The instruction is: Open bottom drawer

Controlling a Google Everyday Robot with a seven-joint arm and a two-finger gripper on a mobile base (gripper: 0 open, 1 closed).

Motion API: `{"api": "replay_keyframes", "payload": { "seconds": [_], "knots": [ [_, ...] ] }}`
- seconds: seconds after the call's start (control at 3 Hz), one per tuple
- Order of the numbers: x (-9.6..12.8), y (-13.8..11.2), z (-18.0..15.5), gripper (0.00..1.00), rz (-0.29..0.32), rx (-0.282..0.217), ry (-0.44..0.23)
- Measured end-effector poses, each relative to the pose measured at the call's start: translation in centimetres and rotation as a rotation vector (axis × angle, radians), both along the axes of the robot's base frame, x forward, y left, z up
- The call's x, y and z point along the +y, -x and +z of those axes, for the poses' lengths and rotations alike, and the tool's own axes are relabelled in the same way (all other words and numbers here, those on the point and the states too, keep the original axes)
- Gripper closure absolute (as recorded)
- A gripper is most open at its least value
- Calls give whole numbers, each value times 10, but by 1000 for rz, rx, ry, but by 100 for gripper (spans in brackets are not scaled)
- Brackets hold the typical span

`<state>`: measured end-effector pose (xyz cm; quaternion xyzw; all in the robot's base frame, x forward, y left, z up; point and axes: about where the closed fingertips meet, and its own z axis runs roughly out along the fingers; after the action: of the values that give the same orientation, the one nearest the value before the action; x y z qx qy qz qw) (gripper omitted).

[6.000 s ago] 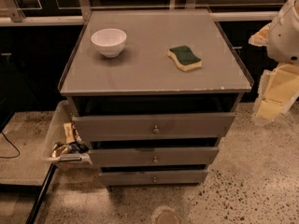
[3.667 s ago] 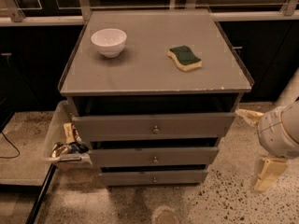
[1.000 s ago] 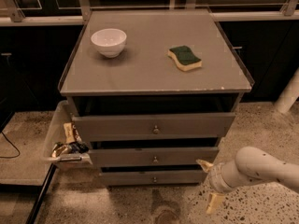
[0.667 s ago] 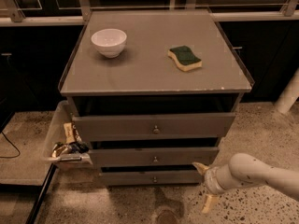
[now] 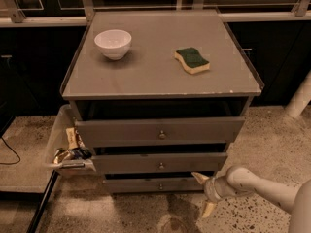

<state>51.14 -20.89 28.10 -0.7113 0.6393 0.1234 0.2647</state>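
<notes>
The bottom drawer (image 5: pixel 146 184) is the lowest, narrowest grey front of the cabinet, with a small round metal knob (image 5: pixel 162 185) at its centre. It looks pushed in or nearly so. My gripper (image 5: pixel 204 193) is low at the right of this drawer front, near the floor, coming in from the lower right. Its two cream fingers are spread apart and hold nothing. One fingertip (image 5: pixel 197 177) points toward the drawer's right end; the other (image 5: pixel 207 209) hangs lower over the floor. The gripper is right of the knob and apart from it.
Two wider drawers, top (image 5: pixel 121 130) and middle (image 5: pixel 126 163), sit above, slightly out. A white bowl (image 5: pixel 112 43) and a green-yellow sponge (image 5: pixel 192 60) lie on the cabinet top. A clear bin of snacks (image 5: pixel 68 152) hangs at the cabinet's left. Speckled floor lies in front.
The arm has come down from the upper right to floor level and moved left. The gripper now sits close to the bottom drawer's right end. The drawers have not moved.
</notes>
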Motion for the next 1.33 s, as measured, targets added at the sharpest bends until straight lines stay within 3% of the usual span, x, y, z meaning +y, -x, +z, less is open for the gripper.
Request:
{"api": "replay_keyframes", "payload": {
  "seconds": [0.33, 1.0, 1.33],
  "knots": [
    [0, 0, 0, 0, 0, 0, 0],
    [7, -10, -75, 0, 10, 78, -47],
    [10, -23, -101, 0, 26, 40, -58]
  ]
}}
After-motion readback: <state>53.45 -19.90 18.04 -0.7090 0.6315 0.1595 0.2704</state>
